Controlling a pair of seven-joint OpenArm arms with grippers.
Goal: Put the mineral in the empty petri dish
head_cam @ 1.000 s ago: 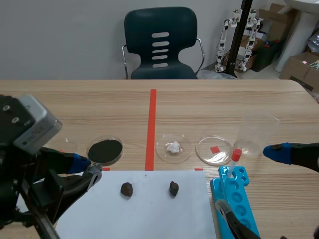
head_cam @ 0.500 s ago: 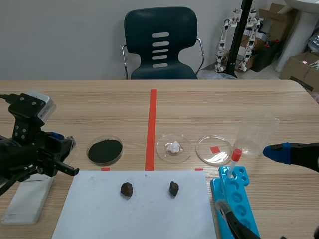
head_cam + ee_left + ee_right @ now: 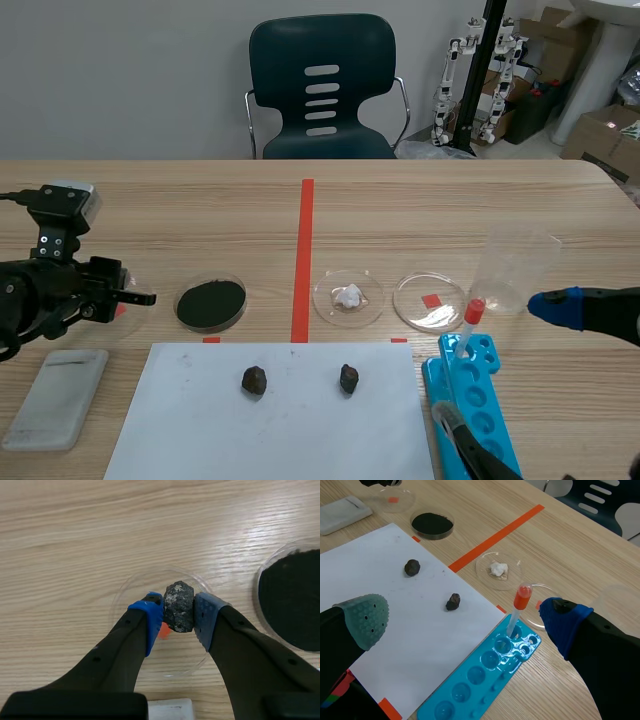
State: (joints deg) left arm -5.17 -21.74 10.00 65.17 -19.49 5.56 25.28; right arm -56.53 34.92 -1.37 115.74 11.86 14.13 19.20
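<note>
In the left wrist view my left gripper (image 3: 178,619) is shut on a dark speckled mineral (image 3: 179,602), held just above an empty clear petri dish (image 3: 131,587). In the scene view that gripper (image 3: 135,297) hangs at the table's far left, left of the black powder dish (image 3: 211,303). Two more dark minerals (image 3: 254,379) (image 3: 348,378) lie on the white paper (image 3: 270,430). A second clear dish (image 3: 430,302) sits right of the middle. My right gripper (image 3: 465,620) stands open above the blue tube rack with nothing between its fingers.
A dish with white material (image 3: 348,297) sits right of the red tape line. A blue tube rack (image 3: 478,415) holds a red-capped tube (image 3: 472,318) near a clear beaker (image 3: 515,272). A white block (image 3: 57,397) lies at the front left.
My left arm has swung from the paper's left edge back and to the left, ending over the far-left dish and uncovering the white block. The right arm has not moved.
</note>
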